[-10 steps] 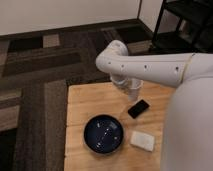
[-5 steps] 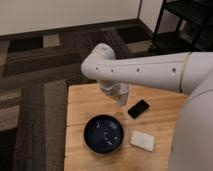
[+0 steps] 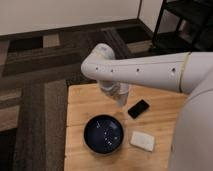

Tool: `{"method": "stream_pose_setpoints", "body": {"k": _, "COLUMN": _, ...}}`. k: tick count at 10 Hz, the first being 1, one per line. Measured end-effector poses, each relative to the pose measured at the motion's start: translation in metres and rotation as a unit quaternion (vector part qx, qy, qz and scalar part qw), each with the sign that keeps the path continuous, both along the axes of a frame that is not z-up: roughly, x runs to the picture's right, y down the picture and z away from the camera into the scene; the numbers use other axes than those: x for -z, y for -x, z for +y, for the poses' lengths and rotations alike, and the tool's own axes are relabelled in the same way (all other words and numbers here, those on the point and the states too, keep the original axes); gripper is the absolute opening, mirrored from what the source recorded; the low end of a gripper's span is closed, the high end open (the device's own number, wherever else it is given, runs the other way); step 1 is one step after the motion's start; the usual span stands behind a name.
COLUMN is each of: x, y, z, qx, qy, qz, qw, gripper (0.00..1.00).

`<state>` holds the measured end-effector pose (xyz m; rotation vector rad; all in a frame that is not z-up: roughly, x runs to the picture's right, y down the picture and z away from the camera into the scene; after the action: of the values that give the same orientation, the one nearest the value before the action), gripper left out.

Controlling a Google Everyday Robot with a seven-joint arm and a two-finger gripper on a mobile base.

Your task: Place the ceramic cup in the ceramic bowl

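Above the table (image 3: 79,102), just behind the bowl (image 3: 103,134), the gripper (image 3: 121,101) hangs from the white arm (image 3: 145,70). At its end only a pale tapered shape is seen, clear of the wood; whether its 2 fingers hold the cup is unclear. Right of the bowl lie a black phone (image 3: 138,108) and a white block (image 3: 142,140).

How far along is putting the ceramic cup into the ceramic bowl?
Done: nothing certain; the ceramic bowl holds no cup. In hand: the gripper hangs above the table just beyond the bowl; whether it holds the cup is unclear. Left: cup into bowl.
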<state>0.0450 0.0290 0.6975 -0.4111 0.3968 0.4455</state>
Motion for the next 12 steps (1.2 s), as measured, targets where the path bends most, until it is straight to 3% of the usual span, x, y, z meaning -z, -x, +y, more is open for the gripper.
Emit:
{"method": "stream_pose_setpoints", "body": {"k": 2, "x": 0.022, "y": 0.051, "z": 0.006, "qx": 0.014, "qy": -0.013, "qz": -0.07, "qw": 0.9974, "gripper": 0.0}}
{"method": "stream_pose_setpoints", "body": {"k": 5, "x": 0.053, "y": 0.07, "z": 0.019, "qx": 0.021, "qy": -0.023, "qz": -0.126, "qw": 0.9915, "gripper": 0.0}}
{"method": "stream_pose_setpoints", "body": {"k": 8, "x": 0.068, "y": 0.061, "z": 0.055, "qx": 0.013, "qy": 0.005, "qz": -0.159, "qw": 0.9872, "gripper": 0.0}}
{"method": "stream_pose_setpoints", "body": {"k": 12, "x": 0.072, "y": 0.065, "z": 0.096, "qx": 0.003, "qy": 0.038, "qz": -0.205, "qw": 0.978, "gripper": 0.0}}
